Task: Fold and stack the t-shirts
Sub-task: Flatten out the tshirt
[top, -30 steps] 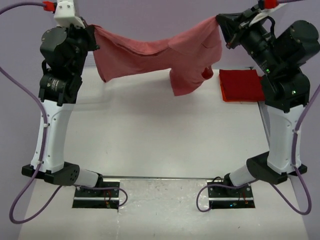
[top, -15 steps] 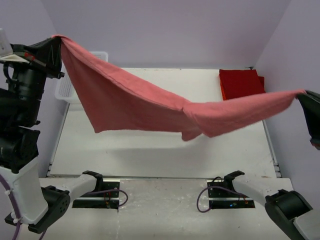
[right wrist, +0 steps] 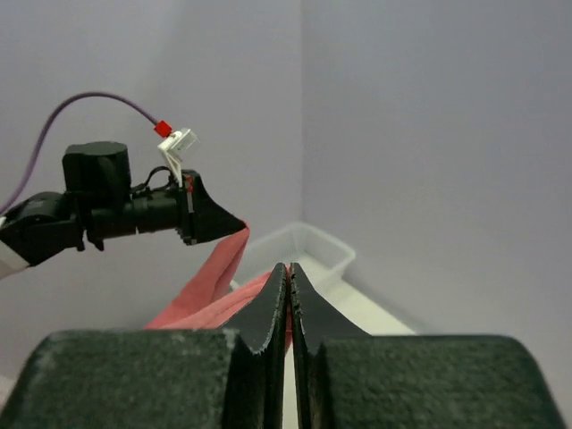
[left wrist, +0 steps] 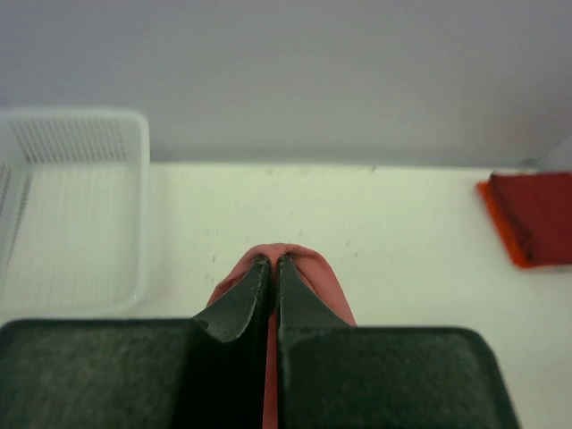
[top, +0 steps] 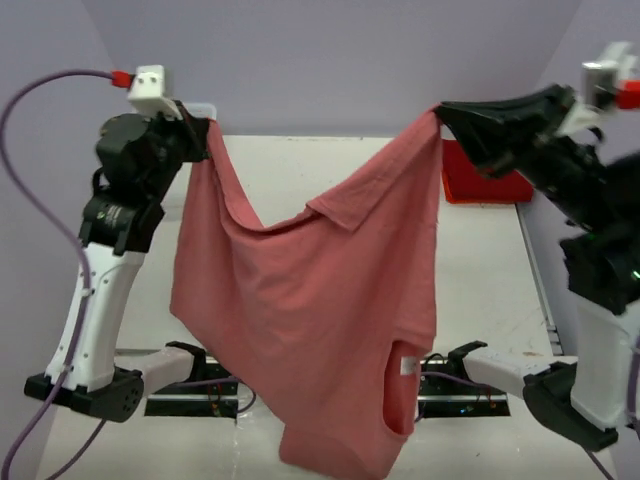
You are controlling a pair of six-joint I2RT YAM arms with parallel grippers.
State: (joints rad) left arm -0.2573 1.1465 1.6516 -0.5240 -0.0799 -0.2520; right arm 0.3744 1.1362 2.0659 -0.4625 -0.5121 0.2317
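While clamped shut on the shirt point(top: 300, 300) by its upper corners, left pincer point(top: 205, 140) and right pincer point(top: 440, 115) high over the counter point(top: 480, 270). Hangs slack between them, hem drooping past the near edge. Could slip from a thin grip, or land crumpled.

T-shirt point(top: 310, 330) between left gripper point(top: 208, 136) and right gripper point(top: 439, 113) — folded t-shirts point(top: 488, 186) back right, basket point(left wrist: 138, 214) back left

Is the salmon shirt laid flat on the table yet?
No, the salmon shirt hangs draped between the raised left pincer and right pincer, each shut on it.
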